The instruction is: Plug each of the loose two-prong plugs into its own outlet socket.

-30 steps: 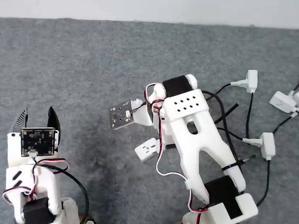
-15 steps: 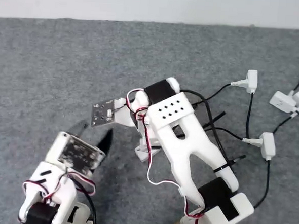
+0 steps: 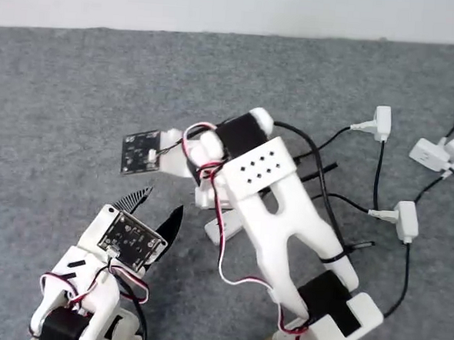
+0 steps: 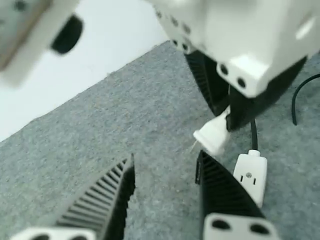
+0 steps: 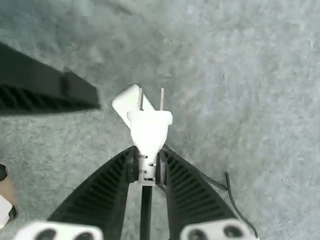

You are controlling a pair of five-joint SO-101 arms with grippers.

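right wrist view: plug (image 5: 148, 130) between fingers (image 5: 105, 195)

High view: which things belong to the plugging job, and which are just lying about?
Job: plug in the right gripper; outlet socket on the mat.
Lying about: the corded white connectors at the right, the mat itself, white wall.

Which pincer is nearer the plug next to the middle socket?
Right. The right pincer is shut on the plug. The left pincer is open, short of the plug and not touching it, with the socket beside one finger.
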